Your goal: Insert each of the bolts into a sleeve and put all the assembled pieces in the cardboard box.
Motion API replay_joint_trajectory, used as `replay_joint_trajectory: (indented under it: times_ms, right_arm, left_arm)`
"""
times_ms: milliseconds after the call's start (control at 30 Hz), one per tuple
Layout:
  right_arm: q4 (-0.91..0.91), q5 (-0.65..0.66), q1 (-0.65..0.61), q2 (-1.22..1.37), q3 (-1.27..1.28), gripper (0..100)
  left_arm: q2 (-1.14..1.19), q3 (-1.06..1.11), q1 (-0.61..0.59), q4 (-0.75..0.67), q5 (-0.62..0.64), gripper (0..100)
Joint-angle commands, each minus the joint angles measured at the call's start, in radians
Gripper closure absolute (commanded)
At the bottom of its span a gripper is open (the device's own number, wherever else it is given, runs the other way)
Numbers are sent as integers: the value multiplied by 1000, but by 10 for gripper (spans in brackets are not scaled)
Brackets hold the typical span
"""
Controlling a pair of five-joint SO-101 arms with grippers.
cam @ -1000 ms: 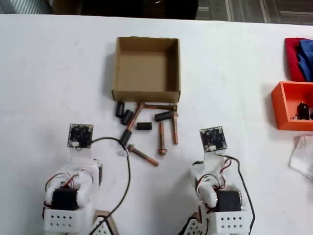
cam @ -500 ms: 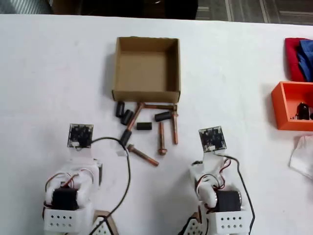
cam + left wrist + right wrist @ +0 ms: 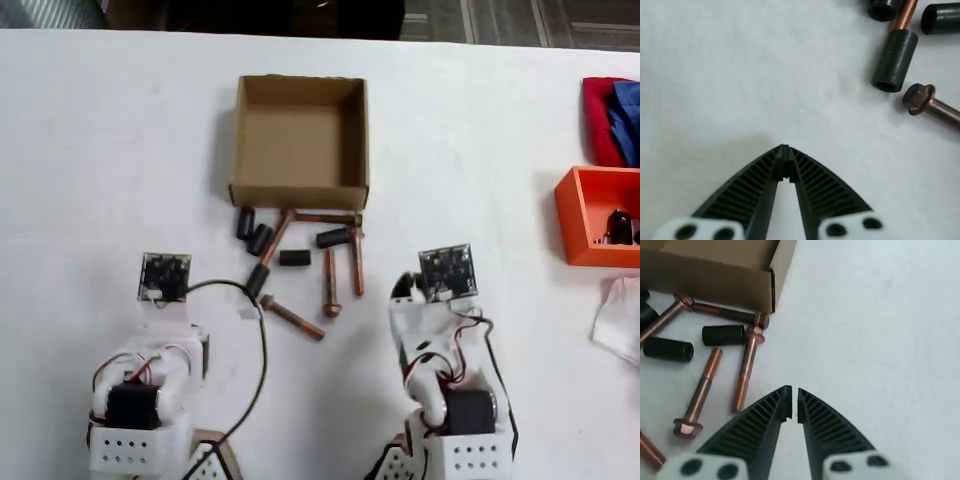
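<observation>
Several copper bolts (image 3: 329,282) and black sleeves (image 3: 294,258) lie loose in a heap just in front of the open cardboard box (image 3: 300,195), which holds nothing. In the right wrist view my right gripper (image 3: 790,396) hovers over bare table, shut save a hairline gap, nothing held; a bolt (image 3: 746,366) and a sleeve (image 3: 723,334) lie just beyond it, near the box's corner (image 3: 771,287). My left gripper (image 3: 785,150) is shut and empty above the table. A sleeve (image 3: 894,61) with a bolt's tip at one end and a bolt head (image 3: 919,97) lie off to its side.
An orange bin (image 3: 580,220) stands at the right edge, with red and blue cloth (image 3: 612,115) behind it and crumpled white paper (image 3: 622,318) in front. A black cable (image 3: 263,350) loops from the left arm past the nearest bolt.
The right arm has stretched forward, toward the box side of the table and slightly right. The left arm and the parts have not moved.
</observation>
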Motion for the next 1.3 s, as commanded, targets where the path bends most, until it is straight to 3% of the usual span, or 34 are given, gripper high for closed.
replay_joint_trajectory:
  times_ms: [0,267,367,567,733,867,1133,1267]
  right_arm:
    - [41,14,2,1,-181,978]
    - [170,106,-21,111,-658,978]
    - [208,103,-18,367,-776,978]
    - [553,112,-124,1067,-1122,975]
    - [746,288,-259,1420,-1335,859]
    - [754,483,-323,1475,-1381,750]
    - [524,580,-401,1514,-1344,748]
    - [424,692,-467,1609,-1336,748]
  left_arm:
    - [0,21,-6,-15,3,972]
    - [0,21,-6,-15,3,972]
    - [0,21,-6,-15,3,972]
    - [0,21,-6,-15,3,972]
    - [0,21,-6,-15,3,972]
    - [0,21,-6,-15,3,972]
    - [0,21,-6,-15,3,972]
    - [0,21,-6,-15,3,972]
